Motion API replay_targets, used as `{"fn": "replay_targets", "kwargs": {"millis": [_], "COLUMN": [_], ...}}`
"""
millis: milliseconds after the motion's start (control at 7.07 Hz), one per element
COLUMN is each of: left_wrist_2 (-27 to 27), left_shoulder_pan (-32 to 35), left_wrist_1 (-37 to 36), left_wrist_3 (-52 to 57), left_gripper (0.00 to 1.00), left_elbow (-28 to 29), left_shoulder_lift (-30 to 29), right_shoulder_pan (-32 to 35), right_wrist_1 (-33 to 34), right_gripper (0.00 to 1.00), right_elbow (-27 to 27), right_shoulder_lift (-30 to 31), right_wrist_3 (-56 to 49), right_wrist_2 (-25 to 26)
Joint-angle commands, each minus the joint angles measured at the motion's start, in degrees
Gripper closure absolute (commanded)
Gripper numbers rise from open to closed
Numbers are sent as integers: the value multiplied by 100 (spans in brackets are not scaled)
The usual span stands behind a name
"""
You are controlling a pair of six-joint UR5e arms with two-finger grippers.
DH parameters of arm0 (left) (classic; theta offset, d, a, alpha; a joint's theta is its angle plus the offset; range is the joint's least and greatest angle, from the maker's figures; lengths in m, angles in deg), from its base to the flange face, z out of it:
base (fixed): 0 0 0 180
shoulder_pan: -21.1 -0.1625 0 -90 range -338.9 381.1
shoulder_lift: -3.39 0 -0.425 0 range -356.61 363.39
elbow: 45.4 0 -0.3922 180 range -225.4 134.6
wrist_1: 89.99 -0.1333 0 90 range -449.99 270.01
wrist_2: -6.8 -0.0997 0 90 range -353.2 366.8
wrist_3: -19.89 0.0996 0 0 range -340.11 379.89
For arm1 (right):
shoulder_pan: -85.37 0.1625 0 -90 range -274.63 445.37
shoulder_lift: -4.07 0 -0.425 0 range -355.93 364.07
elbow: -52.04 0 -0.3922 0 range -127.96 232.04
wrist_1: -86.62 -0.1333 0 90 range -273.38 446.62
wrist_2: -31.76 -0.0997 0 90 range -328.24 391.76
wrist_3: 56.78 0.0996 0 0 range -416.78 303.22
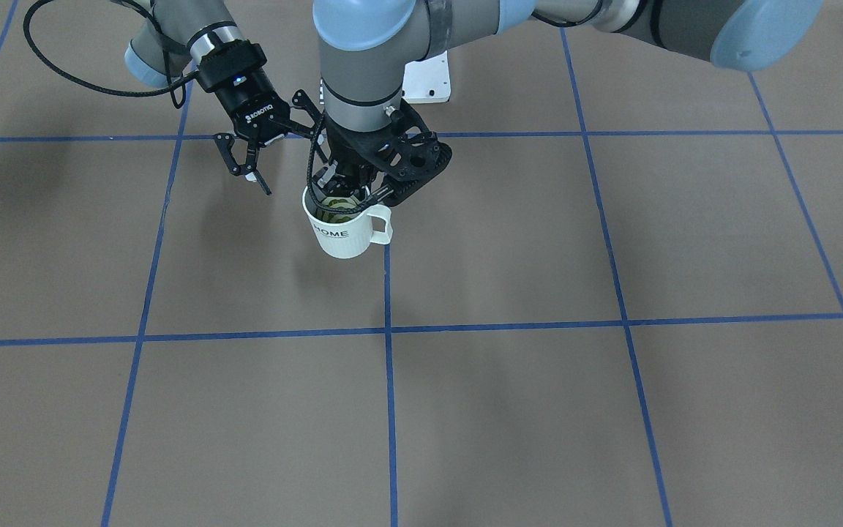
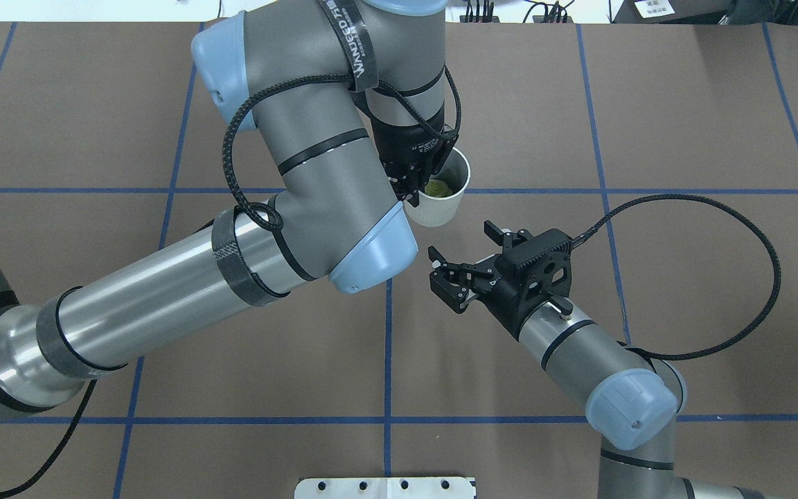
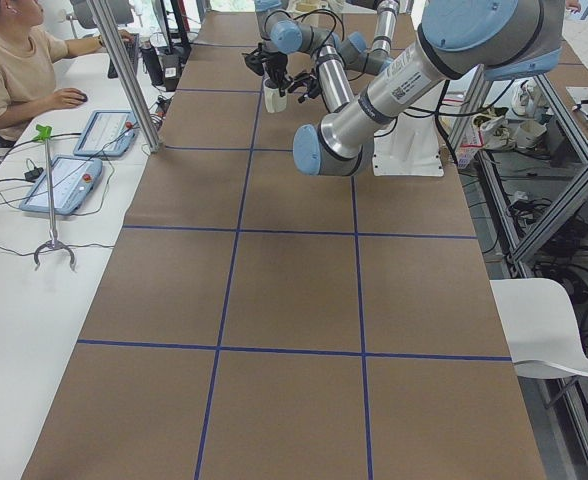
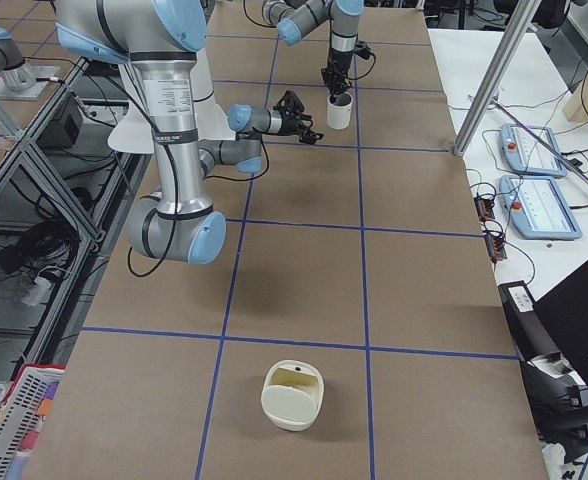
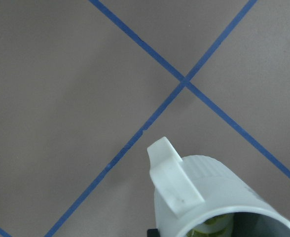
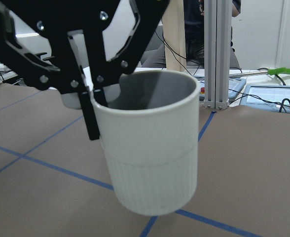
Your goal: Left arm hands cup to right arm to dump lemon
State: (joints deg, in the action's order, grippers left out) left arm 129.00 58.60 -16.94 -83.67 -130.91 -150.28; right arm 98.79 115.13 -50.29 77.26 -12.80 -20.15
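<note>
My left gripper (image 1: pixel 348 187) is shut on the rim of the white "HOME" cup (image 1: pixel 341 228) and holds it above the table, slightly tilted, handle to the right in the front view. The yellow-green lemon (image 1: pixel 336 208) lies inside. In the overhead view the cup (image 2: pixel 444 194) with the lemon (image 2: pixel 436 187) hangs under my left wrist. My right gripper (image 2: pixel 461 241) is open and empty, a short way from the cup and pointing at it. The right wrist view shows the cup (image 6: pixel 152 153) close ahead with a left finger (image 6: pixel 90 116) on its rim. The cup (image 5: pixel 209 197) also shows in the left wrist view.
A cream container (image 4: pixel 292 395) stands far down the table. The white base plate (image 1: pixel 429 80) is by the robot. An operator (image 3: pixel 14 70) sits at the side bench. A metal post (image 6: pixel 216 54) stands behind the cup. Brown table with blue tape lines.
</note>
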Motion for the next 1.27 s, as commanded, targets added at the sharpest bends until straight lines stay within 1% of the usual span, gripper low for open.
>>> {"fn": "replay_targets", "kwargs": {"millis": [0, 424, 1131], "left_wrist_2": [15, 7, 33], "left_shoulder_pan": [-41, -181, -217], "left_wrist_1": [-1, -10, -19], "left_wrist_3": [3, 3, 3], "left_gripper": [100, 100, 100], "left_elbow": [-9, -10, -62], "left_shoulder_lift": [4, 4, -5], "right_shoulder_pan": [47, 153, 188], "right_wrist_1": [-29, -65, -12], "right_gripper": [1, 1, 1], "right_elbow": [99, 98, 125], "right_shoulder_lift": [-139, -305, -323], "right_wrist_3": [-187, -276, -276], "right_wrist_2": [93, 93, 154]}}
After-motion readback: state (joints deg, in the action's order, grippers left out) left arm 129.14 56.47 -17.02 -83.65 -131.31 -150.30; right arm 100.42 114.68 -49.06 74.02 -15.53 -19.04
